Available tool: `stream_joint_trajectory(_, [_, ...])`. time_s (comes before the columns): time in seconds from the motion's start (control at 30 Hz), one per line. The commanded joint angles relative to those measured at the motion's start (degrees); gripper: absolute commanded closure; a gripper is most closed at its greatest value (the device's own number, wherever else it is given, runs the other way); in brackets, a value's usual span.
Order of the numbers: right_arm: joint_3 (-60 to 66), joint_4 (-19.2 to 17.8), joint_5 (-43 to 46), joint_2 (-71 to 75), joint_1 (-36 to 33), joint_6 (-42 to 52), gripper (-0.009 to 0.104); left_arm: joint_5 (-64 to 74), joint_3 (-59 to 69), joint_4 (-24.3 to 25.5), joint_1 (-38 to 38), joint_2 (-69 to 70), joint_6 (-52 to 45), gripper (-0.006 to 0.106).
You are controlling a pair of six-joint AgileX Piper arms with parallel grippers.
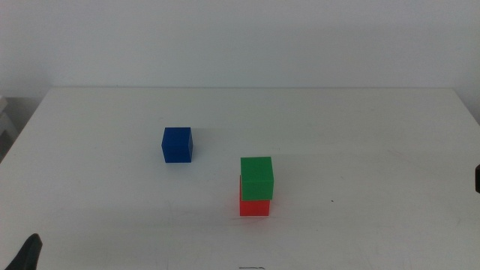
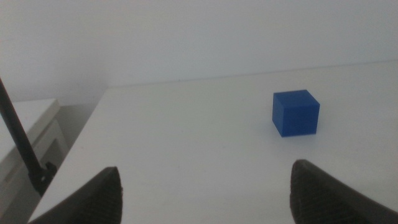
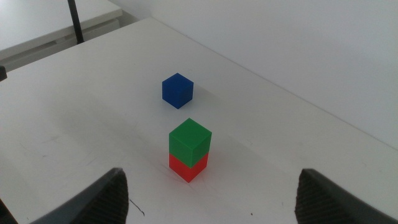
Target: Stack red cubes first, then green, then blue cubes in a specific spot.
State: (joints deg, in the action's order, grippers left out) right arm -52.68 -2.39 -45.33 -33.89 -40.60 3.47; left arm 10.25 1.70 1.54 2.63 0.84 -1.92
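My left gripper [image 2: 205, 190] sits with its jaws spread wide, nothing between them but bare white table [image 2: 186, 137]. In the middle view only a dark tip of it [image 1: 28, 251] shows, down at the bottom left corner, well apart from the cubes. Through that wrist camera I see the blue cube [image 2: 296, 112] ahead of the open jaws, standing flat on the table, alone, clear of the gripper.

My right gripper [image 3: 211, 196] is the same story: jaws wide apart, holding nothing. In the middle view just a dark sliver [image 1: 477, 178] peeks in at the right edge. Looking out past the jaws, I have the green cube [image 3: 190, 142] sitting on top of the red cube [image 3: 188, 167], the two touching and turned slightly against each other, so a strip of red shows along one side under the green.

From the middle view, that stack is right of centre, nearer my side of the table: green cube [image 1: 256, 178] on top, red cube [image 1: 254, 206] under it, resting on the plain white top. The blue cube [image 1: 177, 145] stands to the left of the stack and farther back, apart from it, flat on the table [image 1: 360, 127].

Beyond the table's far edge there is a pale wall [image 1: 240, 37].
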Motion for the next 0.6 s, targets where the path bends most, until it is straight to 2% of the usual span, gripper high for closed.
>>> stream_joint_trajectory(0.0, [-1.2, -0.9, 4.0, -0.2, 0.4, 0.7, 0.001, -4.4, -3.1, -0.8, 0.1, -2.1, 0.4, 0.011])
stream_joint_trajectory(0.2, [-1.2, -0.9, 4.0, -0.2, 0.4, 0.7, 0.001, 14.0, -23.7, -0.8, 3.0, -22.4, 0.1, 0.011])
stream_joint_trajectory(0.37, [-1.2, -0.9, 4.0, -0.2, 0.4, 0.7, 0.001, 30.1, -43.0, 1.1, 3.9, -39.1, 0.1, 0.011])
stream_joint_trajectory(0.57, [-1.2, -0.9, 4.0, -0.2, 0.4, 0.7, 0.001, 40.9, -56.5, 1.4, 3.9, -54.6, 0.1, 0.011])
